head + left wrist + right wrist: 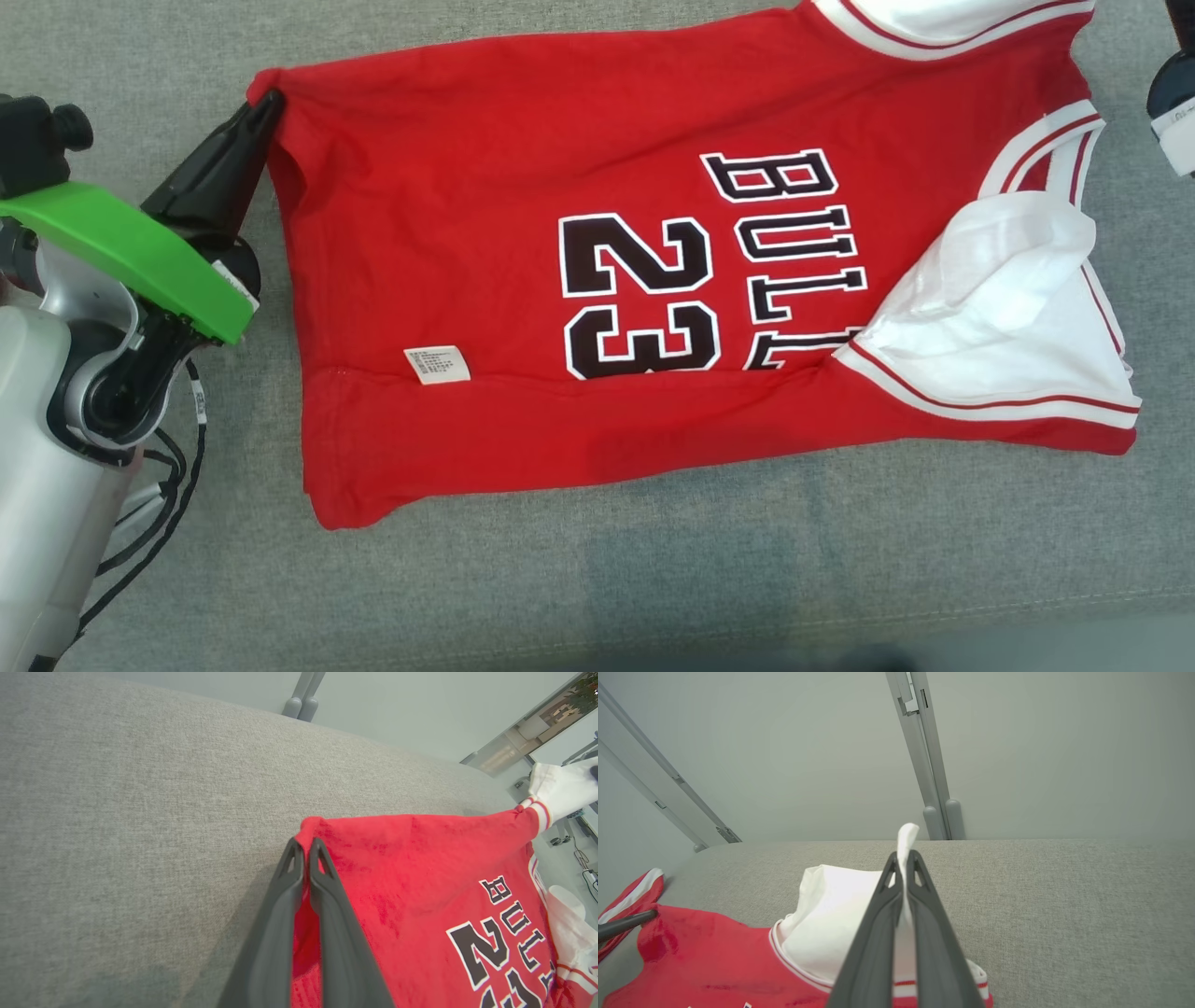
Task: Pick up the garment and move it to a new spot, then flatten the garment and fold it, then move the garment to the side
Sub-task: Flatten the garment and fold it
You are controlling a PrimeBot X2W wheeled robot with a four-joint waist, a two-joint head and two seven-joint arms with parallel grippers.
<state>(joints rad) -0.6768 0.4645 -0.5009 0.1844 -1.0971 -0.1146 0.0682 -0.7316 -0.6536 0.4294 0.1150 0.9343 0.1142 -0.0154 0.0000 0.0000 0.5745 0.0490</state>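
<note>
The garment (pixel 485 233) is a red jersey with white sleeves and black "BULLS 23" lettering, spread sideways on the grey cushion (pixel 653 579). Its near long edge is folded over, showing a white label (pixel 436 364). At the jersey's far left corner, my left gripper (pixel 266 103) is shut on the red hem; the left wrist view shows the red cloth (pixel 420 868) pinched between the closed fingers of the left gripper (pixel 306 845). My right gripper (pixel 903 858) is shut on a tip of white sleeve fabric (pixel 831 914), held a little above the cushion.
Part of my right arm (pixel 1176 103) shows at the top right edge of the head view. Grey cushion runs all around the jersey, with a seam near the front edge. Behind the cushion stand a pale wall and grey posts (pixel 924 742). Cables (pixel 177 485) hang by my left arm.
</note>
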